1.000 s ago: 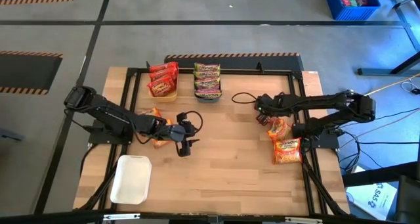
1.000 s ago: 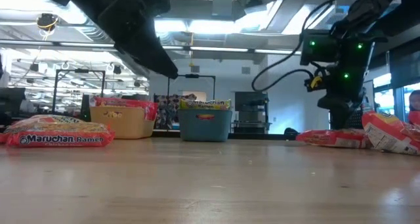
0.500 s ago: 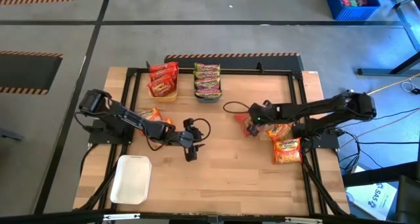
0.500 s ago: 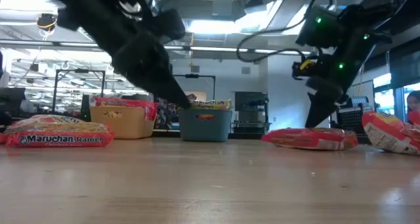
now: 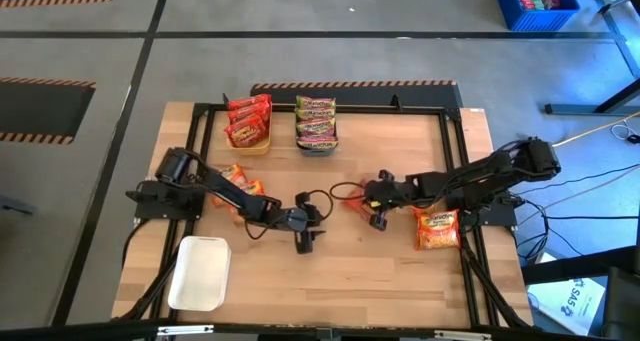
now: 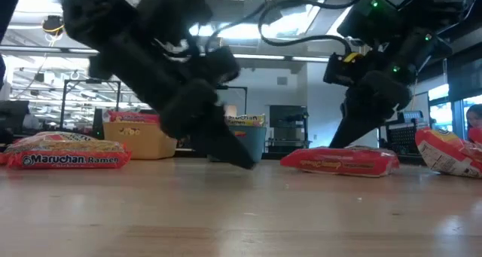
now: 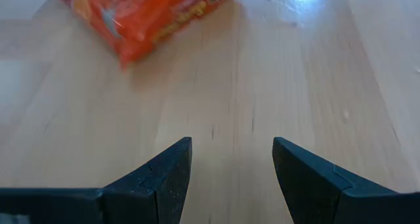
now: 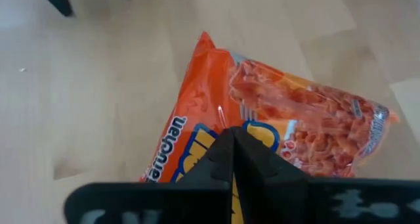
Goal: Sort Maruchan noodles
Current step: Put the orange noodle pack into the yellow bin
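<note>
An orange Maruchan packet [image 8: 289, 112] lies flat on the table's middle [image 5: 354, 201], seen too in the low view [image 6: 339, 160]. My right gripper [image 8: 233, 133] is shut, its tips down on this packet [image 5: 374, 209]. My left gripper [image 7: 231, 142] is open and low over bare wood [image 5: 306, 237], a short way to the packet's left, touching nothing; that packet [image 7: 144, 14] lies ahead of it. More orange packets lie by the left arm [image 5: 238, 183] and at the right edge [image 5: 437, 229]. My right gripper presses its shut fingertips [image 8: 223, 148] on the packet's printed top face [image 8: 197, 135], near its middle. The fingers come slanting down from the table's right side [image 6: 354, 125]. The packet stays flat on the wood. Whether a pinch of wrapper sits between the tips is hidden by the fingers.
At the far edge stand a yellow tray [image 5: 248, 139] with red packets and a blue-grey tray [image 5: 316, 146] with green-edged packets. A white tray [image 5: 200, 273] sits near the front left corner. A black frame [image 5: 465, 181] borders the table. Bare wood lies toward the near edge.
My right gripper has moved toward the table's left and lower, sliding the orange packet along the wood from the right-hand group to the middle. My left gripper has reached toward the right and near edge, coming down close to the table beside that packet.
</note>
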